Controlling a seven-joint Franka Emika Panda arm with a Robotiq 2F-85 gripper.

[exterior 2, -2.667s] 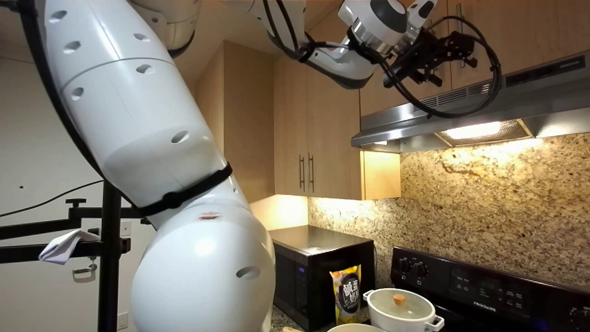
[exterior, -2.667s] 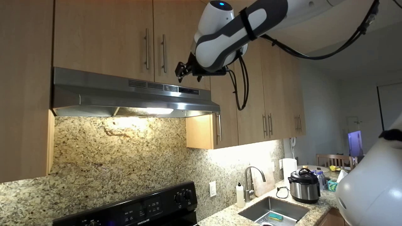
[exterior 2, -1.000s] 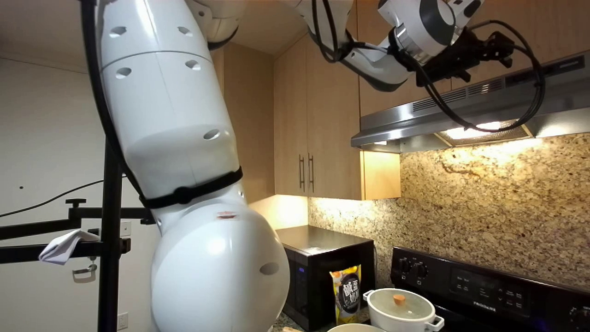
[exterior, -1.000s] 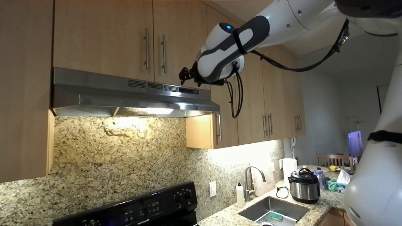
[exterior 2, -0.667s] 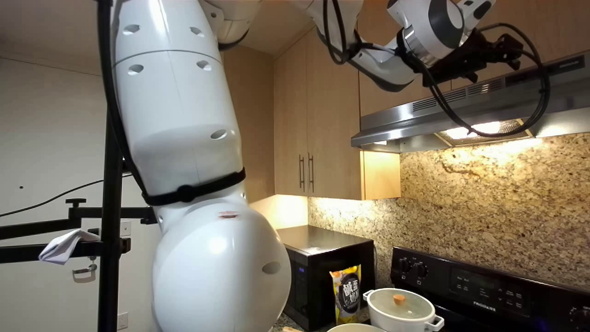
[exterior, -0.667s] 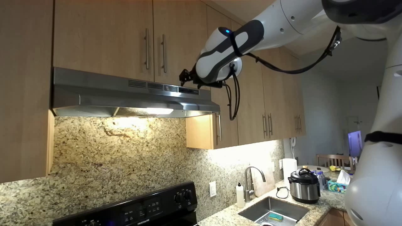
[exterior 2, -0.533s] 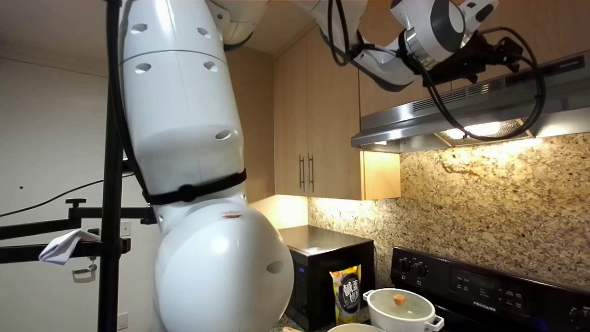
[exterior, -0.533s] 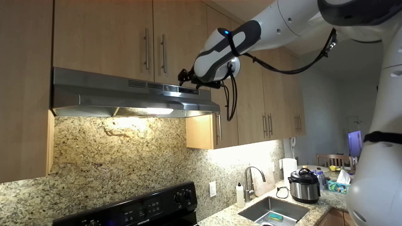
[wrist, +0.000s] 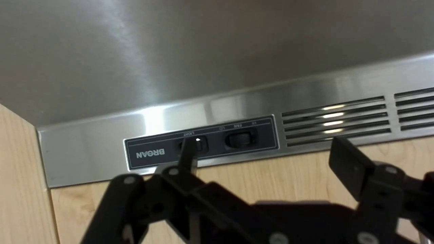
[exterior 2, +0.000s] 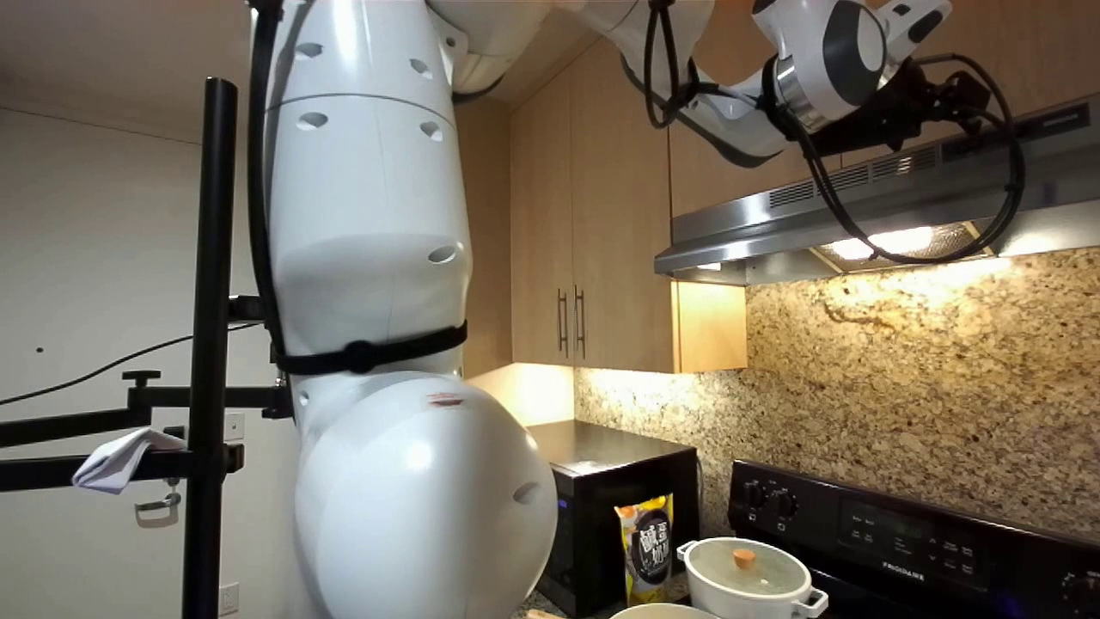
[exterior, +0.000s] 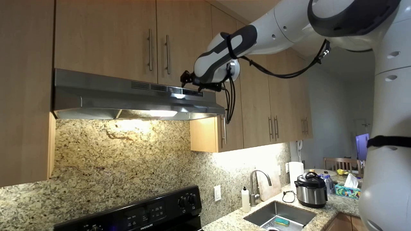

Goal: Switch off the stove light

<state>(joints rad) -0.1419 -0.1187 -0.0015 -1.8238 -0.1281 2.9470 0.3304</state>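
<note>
The gripper point(wrist: 266, 149) has its two fingers point(wrist: 349, 166) spread wide apart; in the wrist view one fingertip overlaps the light switch point(wrist: 202, 144), though whether it touches cannot be told. That switch sits in the control panel point(wrist: 217, 144) on the upper front of the range hood point(exterior: 128, 94), with the fan switch point(wrist: 240, 139) just beside it. Under the hood the stove light point(exterior: 163, 113) is lit, brightening the granite backsplash point(exterior: 128, 160). In an exterior view the arm point(exterior: 391, 106) stands nearly upright at the right, bends high up, and slopes its forearm point(exterior: 290, 19) down leftward, its end near the hood's top edge; cables point(exterior 2: 1016, 182) hang in a loop below it. Further down come the stove's back panel point(exterior 2: 911, 550) and, in front of it, a lidded white pot point(exterior 2: 730, 606), with a yellow snack bag point(exterior 2: 649, 550) near the pot.
</note>
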